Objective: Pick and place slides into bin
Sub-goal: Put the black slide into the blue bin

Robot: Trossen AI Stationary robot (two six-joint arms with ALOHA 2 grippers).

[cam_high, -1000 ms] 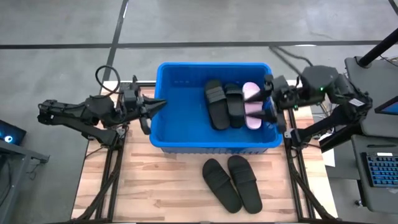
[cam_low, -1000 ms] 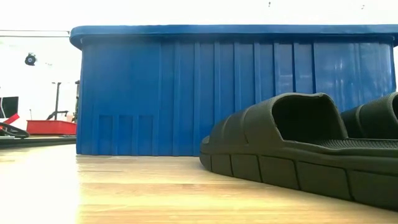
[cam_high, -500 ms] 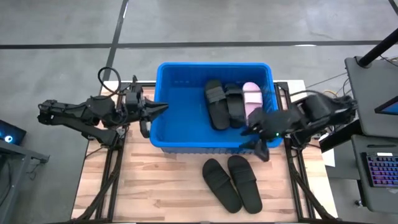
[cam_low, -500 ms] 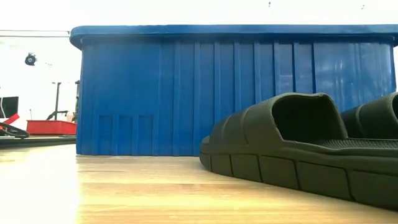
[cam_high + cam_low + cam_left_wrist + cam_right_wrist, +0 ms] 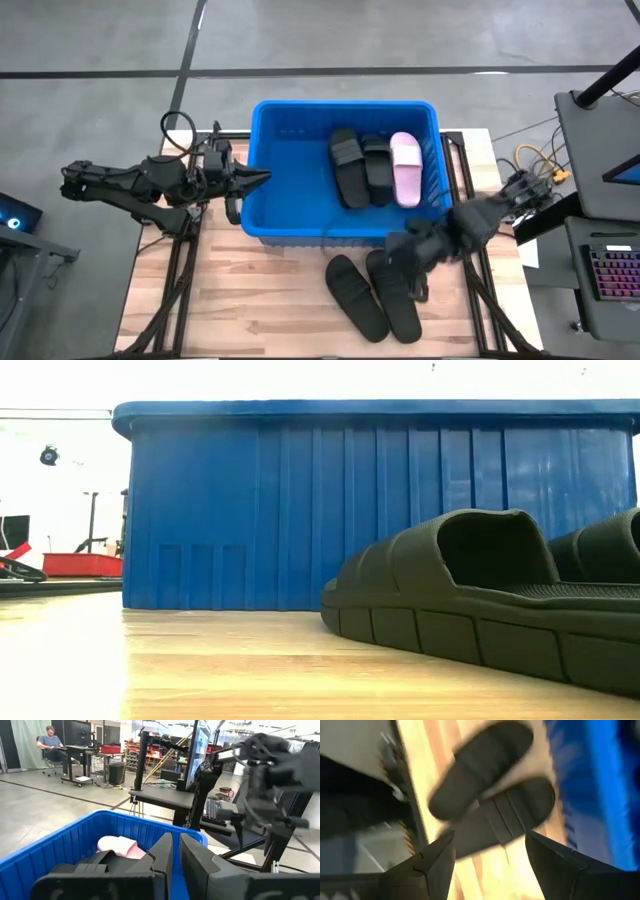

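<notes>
The blue bin point(image 5: 290, 170) stands at the table's far middle. Inside it lie two black slides point(image 5: 360, 168) and a pale pink slide point(image 5: 405, 168). Two more black slides point(image 5: 372, 295) lie side by side on the wooden table in front of the bin, soles down; they also show in the low view point(image 5: 480, 600). My right gripper point(image 5: 400, 262) is open above the right one of them point(image 5: 505, 815), touching nothing. My left gripper point(image 5: 262, 178) is shut and empty at the bin's left rim point(image 5: 176, 857).
The wooden table point(image 5: 260, 300) has bare room left of the loose slides. The bin's near wall point(image 5: 300, 510) stands just behind them. A person sits in the room beyond, seen in the left wrist view point(image 5: 50, 742). A keyboard and desk point(image 5: 610, 280) stand right of the table.
My right gripper has left the bin's right side, swinging over the rim and down toward the table's near edge, to above the loose black slides. The pink slide stays lying in the bin. My left arm has kept still.
</notes>
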